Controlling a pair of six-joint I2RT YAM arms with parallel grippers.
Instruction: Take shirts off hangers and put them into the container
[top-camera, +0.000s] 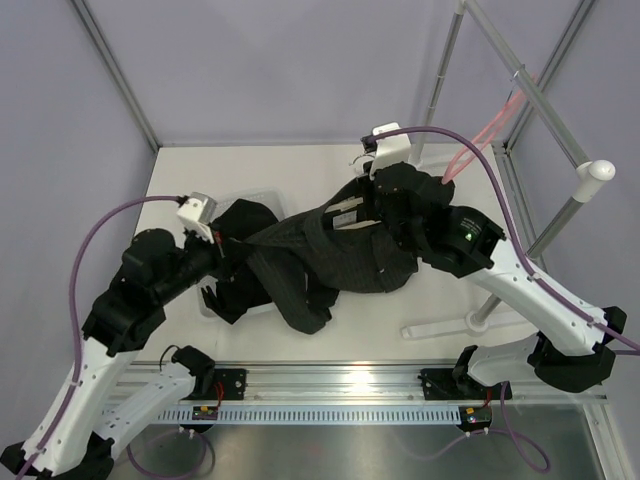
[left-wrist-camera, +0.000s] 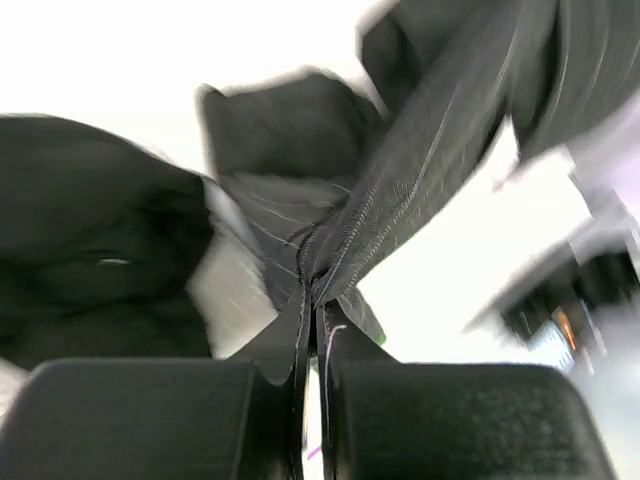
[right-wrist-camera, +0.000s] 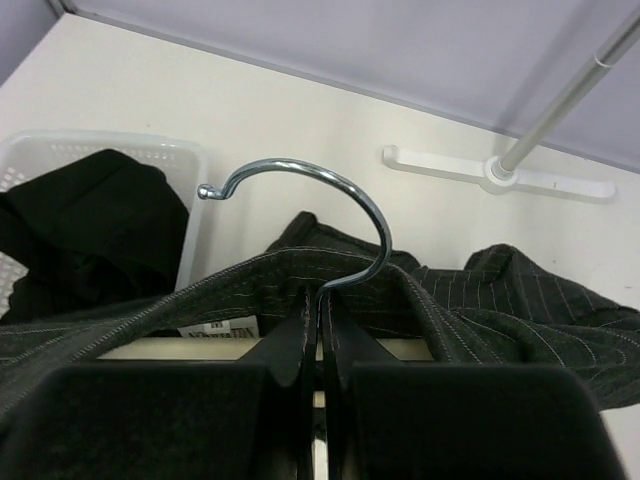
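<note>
The pinstriped shirt (top-camera: 340, 255) was stretched above the table (top-camera: 440, 300) beside the basket (right-wrist-camera: 100, 147), where the black shirt (right-wrist-camera: 90, 220) already lay, and was judged mid-removal from its hanger (right-wrist-camera: 140, 349). The left jaws were shut on its cloth, the right jaws on the hanger's neck. Next, the cloth would need drawing clear of the hanger.

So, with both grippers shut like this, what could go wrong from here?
1. The left gripper pinches only a thin fold of the pinstripe shirt; a hard pull may let it slip out.
2. The shirt is draped over the hanger that the right gripper holds at the hook, so the collar may snag.
3. The black shirt already fills much of the basket; this one may land partly outside.
</note>
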